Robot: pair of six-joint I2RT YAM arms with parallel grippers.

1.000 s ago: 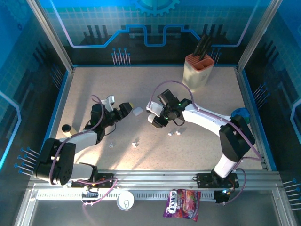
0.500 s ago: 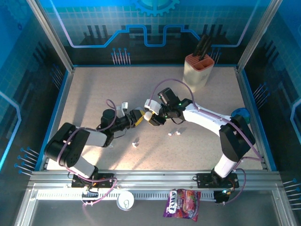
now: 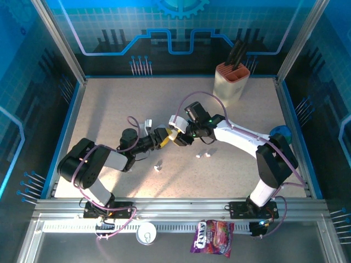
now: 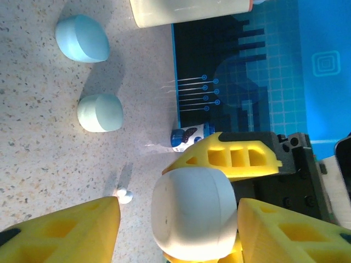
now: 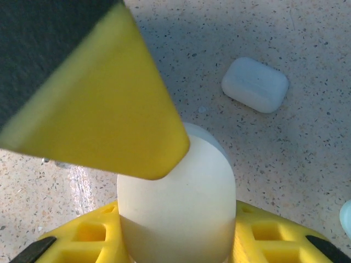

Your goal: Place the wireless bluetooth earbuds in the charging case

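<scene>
A smooth white charging case (image 5: 178,203) hangs above the table, with my right gripper (image 5: 175,230) shut on it. In the top view both grippers meet mid-table: the right gripper (image 3: 177,138) holds the case (image 3: 173,136), and my left gripper (image 3: 163,137) points at it from the left. In the left wrist view the case (image 4: 194,211) sits between the left gripper's (image 4: 178,204) yellow fingers (image 4: 71,233). One finger is beside the case and the other stands off with a gap. A tiny white earbud (image 4: 125,195) lies on the table below, and another small white earbud (image 3: 158,166) lies nearer the front.
A pale blue rounded piece (image 4: 82,38) and a pale green one (image 4: 100,112) rest on the table at the upper left of the left wrist view. A white rectangular case (image 5: 255,85) lies flat nearby. A knife block (image 3: 233,82) stands at the back right. A snack packet (image 3: 213,236) lies on the front rail.
My left arm swung in toward the middle, reached the case held by the right gripper, and narrowed its jaws around it. The right gripper shifted slightly left with the case.
</scene>
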